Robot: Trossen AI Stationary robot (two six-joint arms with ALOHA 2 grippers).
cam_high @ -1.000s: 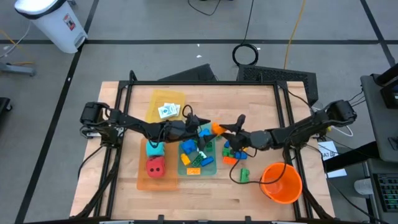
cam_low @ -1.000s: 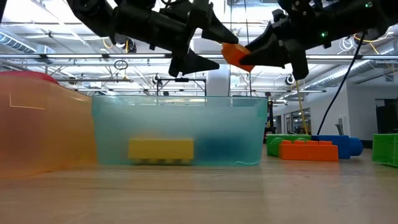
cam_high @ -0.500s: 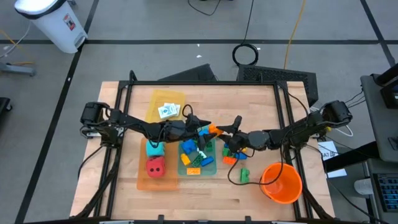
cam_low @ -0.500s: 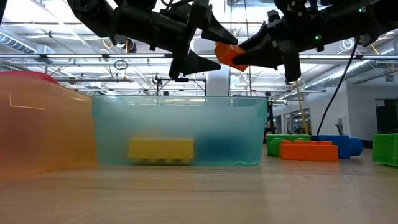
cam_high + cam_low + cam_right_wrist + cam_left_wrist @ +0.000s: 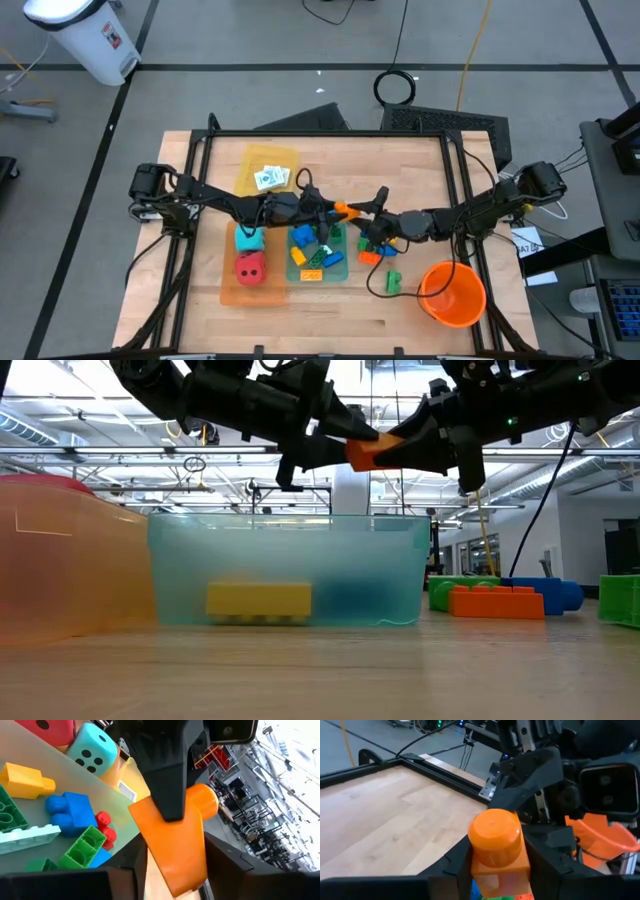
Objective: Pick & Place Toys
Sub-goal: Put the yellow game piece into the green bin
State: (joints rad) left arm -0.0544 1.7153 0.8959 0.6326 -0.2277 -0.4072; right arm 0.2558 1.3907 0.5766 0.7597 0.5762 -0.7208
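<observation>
The wrist views show both grips: the small orange plastic brick (image 5: 496, 851), round stud up, is clamped by the left gripper (image 5: 495, 865) and right gripper (image 5: 172, 865) above the translucent teal tray (image 5: 290, 575).

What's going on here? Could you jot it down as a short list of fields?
Held item: orange brick, in mid-air above the teal tray
Left gripper: closed on the brick from both sides
Right gripper: fingers also on either side of the brick
Teal tray contents: mixed bricks
Orange tray: teal die, red die
Yellow tray: cards
Loose on table: bricks near the orange bucket
</observation>
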